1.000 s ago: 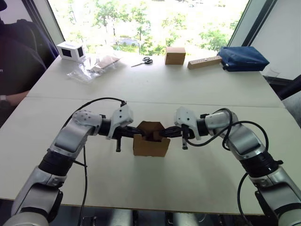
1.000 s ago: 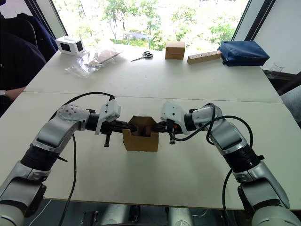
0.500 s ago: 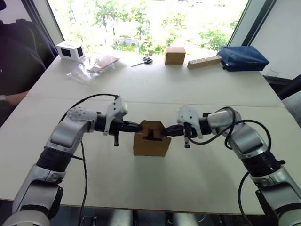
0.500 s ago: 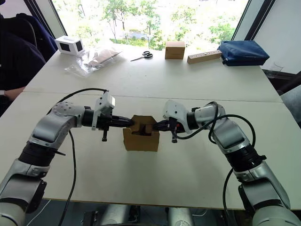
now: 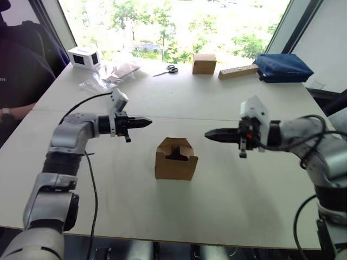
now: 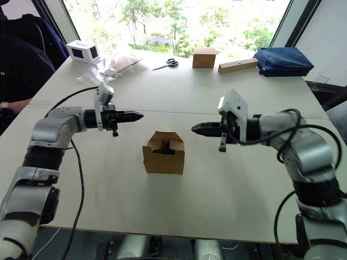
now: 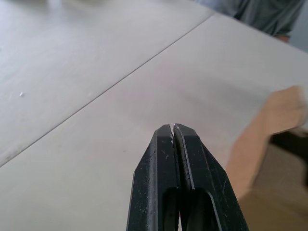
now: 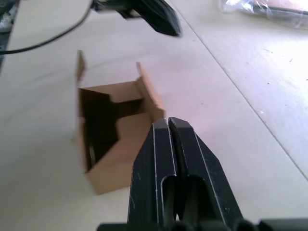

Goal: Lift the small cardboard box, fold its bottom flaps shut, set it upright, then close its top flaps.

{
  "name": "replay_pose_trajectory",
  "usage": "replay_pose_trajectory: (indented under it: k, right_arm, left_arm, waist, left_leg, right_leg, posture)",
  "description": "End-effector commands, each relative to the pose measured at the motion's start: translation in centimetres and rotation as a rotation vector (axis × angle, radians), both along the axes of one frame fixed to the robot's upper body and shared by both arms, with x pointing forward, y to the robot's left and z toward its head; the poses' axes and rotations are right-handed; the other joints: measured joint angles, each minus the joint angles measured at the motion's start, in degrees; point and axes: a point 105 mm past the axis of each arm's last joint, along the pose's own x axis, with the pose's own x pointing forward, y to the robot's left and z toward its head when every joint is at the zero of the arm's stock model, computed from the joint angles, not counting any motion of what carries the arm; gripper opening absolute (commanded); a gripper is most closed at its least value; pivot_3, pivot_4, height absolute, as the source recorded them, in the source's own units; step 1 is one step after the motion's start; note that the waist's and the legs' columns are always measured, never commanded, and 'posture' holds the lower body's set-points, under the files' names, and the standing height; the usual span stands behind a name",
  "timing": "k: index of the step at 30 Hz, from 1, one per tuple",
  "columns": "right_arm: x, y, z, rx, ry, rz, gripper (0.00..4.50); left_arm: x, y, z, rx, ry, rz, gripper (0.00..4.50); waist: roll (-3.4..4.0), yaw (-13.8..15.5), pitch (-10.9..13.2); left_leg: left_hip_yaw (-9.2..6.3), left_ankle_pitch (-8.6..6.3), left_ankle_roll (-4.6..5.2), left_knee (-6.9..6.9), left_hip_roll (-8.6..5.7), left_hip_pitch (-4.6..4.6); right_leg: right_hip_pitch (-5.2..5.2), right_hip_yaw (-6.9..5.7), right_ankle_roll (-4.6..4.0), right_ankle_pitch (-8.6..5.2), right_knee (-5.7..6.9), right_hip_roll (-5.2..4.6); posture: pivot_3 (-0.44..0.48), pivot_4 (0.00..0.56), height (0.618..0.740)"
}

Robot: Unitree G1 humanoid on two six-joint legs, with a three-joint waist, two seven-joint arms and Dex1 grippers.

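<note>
The small cardboard box [image 5: 174,161] stands on the white table [image 5: 179,211], apart from both grippers. Its upper end is open and dark inside. Its top flaps [image 5: 173,145] stand up around the opening, one leaning partly inward. The bottom flaps are hidden under the box. My left gripper [image 5: 148,122] hovers up and to the left of the box, shut and empty, pointing toward it. My right gripper [image 5: 208,133] hovers to the right of the box, also shut and empty. The right wrist view looks into the box [image 8: 113,137] past the shut fingertips [image 8: 161,126].
Along the far edge lie a white box with a dark face [image 5: 83,57], plastic bags [image 5: 111,76], scissors [image 5: 169,69], a neat brown box [image 5: 204,63], a wooden block [image 5: 236,71] and a blue bag [image 5: 282,66]. A person [image 5: 16,65] sits at the far left.
Both grippers have pulled out of the box's top and away from it, the left one to the left, the right one to the right. The box stays standing on the table.
</note>
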Motion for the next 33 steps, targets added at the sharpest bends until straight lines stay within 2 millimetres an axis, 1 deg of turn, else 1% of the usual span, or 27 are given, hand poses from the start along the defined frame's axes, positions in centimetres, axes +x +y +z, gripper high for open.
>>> replay_pose_trajectory:
  k: [1, 4, 7, 11, 13, 17, 22, 29, 33]
  right_arm:
    - [-2.0, 1.8, 0.6, 0.042, -0.024, 0.025, 0.00]
    - [-2.9, 3.2, 0.2, 0.088, -0.011, 0.027, 0.00]
    - [-3.4, 3.9, -0.6, 0.053, -0.021, 0.026, 0.00]
    - [-3.2, 4.4, -2.5, -0.010, -0.011, -0.012, 0.00]
    - [-3.2, 4.6, -3.1, -0.030, -0.015, -0.010, 0.00]
    - [-2.8, 5.3, -3.3, -0.039, -0.038, -0.005, 0.00]
    - [-1.8, 5.5, -4.1, -0.079, -0.057, -0.018, 0.00]
    - [-0.9, 5.2, -4.6, -0.116, -0.080, -0.025, 0.00]
    - [-0.4, 5.4, -4.6, -0.122, -0.091, -0.022, 0.00]
  left_arm:
    - [0.7, -1.0, 0.0, -0.008, -0.006, -0.045, 0.04]
    - [0.4, -1.4, -1.0, -0.029, 0.069, -0.089, 0.04]
    - [0.4, -1.4, -2.0, 0.018, 0.082, -0.107, 0.04]
    - [-0.2, -2.1, -2.2, 0.014, 0.103, -0.180, 0.04]
    - [-0.5, -2.5, -2.2, 0.019, 0.090, -0.211, 0.04]
    - [-1.5, -3.3, -2.1, -0.007, 0.109, -0.289, 0.04]
    - [-1.8, -3.7, -2.7, -0.001, 0.101, -0.301, 0.04]
    - [-2.0, -4.3, -3.3, -0.002, 0.087, -0.313, 0.04]
    - [-2.0, -4.6, -3.1, -0.008, 0.084, -0.320, 0.04]
  waist:
    - [-0.03, -0.07, 0.01]
    - [-0.05, -0.13, 0.01]
    - [-0.04, -0.05, 0.00]
    - [-0.05, 0.15, 0.00]
    - [-0.06, 0.17, 0.00]
    - [-0.06, 0.05, 0.00]
    - [-0.06, -0.05, 0.00]
    - [-0.06, 0.11, 0.00]
    - [-0.06, 0.05, 0.00]
  left_leg:
    - [-0.01, -0.02, 0.04, 0.01, 0.00, 0.01]
    - [-0.05, -0.03, 0.05, 0.01, 0.04, 0.00]
    - [-0.05, -0.03, 0.05, 0.00, 0.04, -0.02]
    - [-0.05, -0.04, 0.08, 0.01, 0.03, -0.04]
    - [-0.05, -0.05, 0.08, 0.02, 0.04, -0.07]
    - [-0.07, -0.06, 0.11, 0.02, 0.04, -0.07]
    - [-0.10, -0.06, 0.12, 0.02, 0.03, -0.06]
    - [-0.10, -0.06, 0.12, 0.02, 0.04, -0.07]
    - [-0.10, -0.06, 0.12, 0.02, 0.03, -0.07]
  right_leg:
    - [0.00, 0.01, 0.00, 0.00, 0.02, -0.01]
    - [-0.05, 0.00, 0.00, 0.00, 0.04, 0.03]
    - [-0.08, 0.00, 0.00, 0.00, 0.03, 0.04]
    - [-0.06, 0.01, -0.01, 0.00, 0.02, 0.00]
    - [-0.07, -0.01, -0.01, 0.00, 0.02, -0.01]
    - [-0.08, 0.02, -0.01, 0.00, 0.01, -0.03]
    - [-0.08, 0.01, -0.01, 0.00, 0.02, 0.00]
    - [-0.08, 0.01, -0.01, 0.00, 0.02, -0.01]
    - [-0.07, 0.01, 0.00, 0.00, 0.01, -0.01]
  posture:
    - [0.000, 0.150, 0.740]
    - [0.000, 0.150, 0.740]
    - [0.000, 0.150, 0.740]
    - [0.000, 0.150, 0.740]
    - [0.000, 0.150, 0.740]
    - [0.000, 0.150, 0.740]
    - [0.000, 0.150, 0.740]
    - [0.000, 0.150, 0.740]
    - [0.000, 0.150, 0.740]
